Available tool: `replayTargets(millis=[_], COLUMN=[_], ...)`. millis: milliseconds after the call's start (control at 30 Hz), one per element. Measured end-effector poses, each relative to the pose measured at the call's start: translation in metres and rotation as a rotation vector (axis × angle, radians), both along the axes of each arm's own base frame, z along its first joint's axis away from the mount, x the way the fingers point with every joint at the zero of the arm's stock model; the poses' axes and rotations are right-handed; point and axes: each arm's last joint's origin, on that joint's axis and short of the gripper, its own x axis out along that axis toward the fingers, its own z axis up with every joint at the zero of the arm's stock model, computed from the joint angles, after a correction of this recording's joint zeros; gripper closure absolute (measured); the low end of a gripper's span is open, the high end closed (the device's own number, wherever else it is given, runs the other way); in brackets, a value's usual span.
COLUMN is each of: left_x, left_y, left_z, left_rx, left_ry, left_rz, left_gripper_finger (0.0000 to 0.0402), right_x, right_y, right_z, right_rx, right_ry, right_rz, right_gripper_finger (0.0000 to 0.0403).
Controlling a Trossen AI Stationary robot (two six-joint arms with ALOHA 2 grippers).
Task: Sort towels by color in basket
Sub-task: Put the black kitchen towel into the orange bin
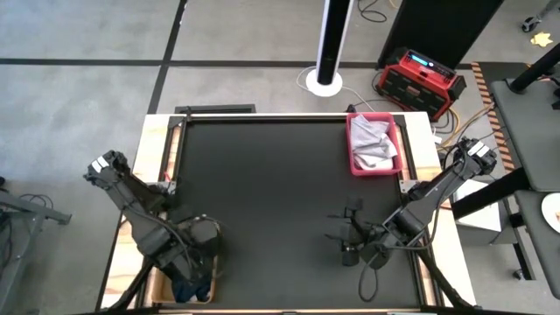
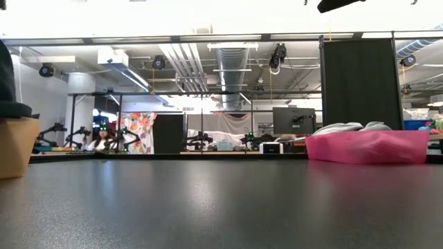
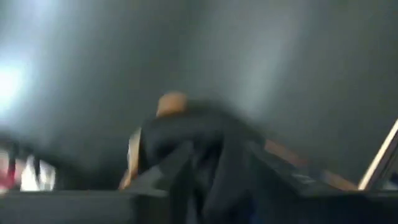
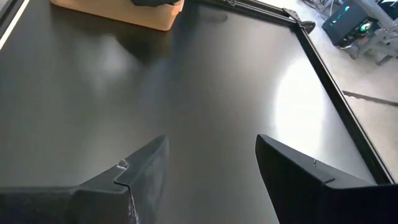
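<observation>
Gleaming black table (image 2: pixel 221 207) — workshop behind

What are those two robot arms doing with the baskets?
They're sorting towels by colour. The pink basket at the table's far right already holds light grey towels. The left gripper is down over the tan basket at the near left corner, where dark towels lie; its view is too blurry to tell its grip. The right gripper hangs open over bare black table, holding nothing.

light towels (image 1: pixel 372 144): crumpled, in pink basket (image 1: pixel 353 165) | dark towels (image 1: pixel 191 287): tan basket (image 2: pixel 15 146)
</observation>
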Motion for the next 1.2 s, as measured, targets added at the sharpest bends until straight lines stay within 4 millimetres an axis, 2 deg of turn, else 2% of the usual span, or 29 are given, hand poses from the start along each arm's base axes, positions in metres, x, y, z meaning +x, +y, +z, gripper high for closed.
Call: replayTargets(millis=[100,167,300,533,733,1200], left_x=[0.012,0.014,0.013,0.006,-0.005,-0.006], left_y=[0.001,0.005,0.012,0.011,0.018,0.015], left_z=[-0.004,-0.012,-0.033,-0.066,-0.091,-0.111], left_rx=[0.034,0.059,0.106,-0.036,-0.047,-0.156], left_ry=[-0.087,-0.077,-0.018,0.113,0.225,0.238], left_rz=[-0.072,-0.077,-0.058,0.019,0.125,0.123], left_gripper_finger=[0.0353,0.0388,0.0394,0.0401,0.0401,0.0402], right_x=[0.0,0.0,0.0,-0.001,-0.001,-0.003], right_y=[0.0,0.0,0.0,-0.001,-0.001,-0.002], right_z=[0.0,0.0,-0.001,-0.004,-0.007,-0.013], right_rx=[-0.001,0.0,0.0,0.0,0.011,0.022], right_ry=[0.001,0.0,-0.001,0.004,0.005,0.009], right_rz=[0.0,0.0,-0.001,-0.005,-0.016,-0.032], right_gripper_finger=[0.0166,0.0163,0.0161,0.0171,0.0169,0.0172])
